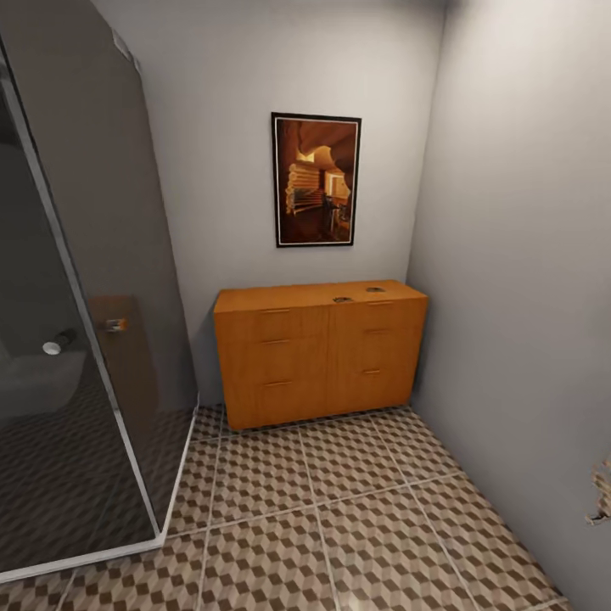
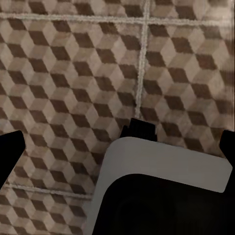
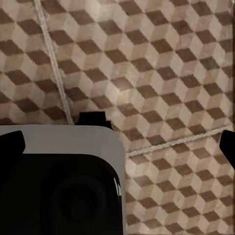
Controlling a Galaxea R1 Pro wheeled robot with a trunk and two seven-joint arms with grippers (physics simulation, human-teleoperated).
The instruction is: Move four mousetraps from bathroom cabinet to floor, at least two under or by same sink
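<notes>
Orange-brown wood is standing against the far wall: the cabinet (image 1: 320,352), two small mousetraps (image 1: 358,294) lying on its top, none yet on the bathroom floor (image 1: 339,518), so everything seems left. Each wrist view is looking down at cube-patterned tiles beside the robot's pale base; I cannot tell either gripper's state.

No readable text, label, brand, number or sign appears on anything in these views.
</notes>
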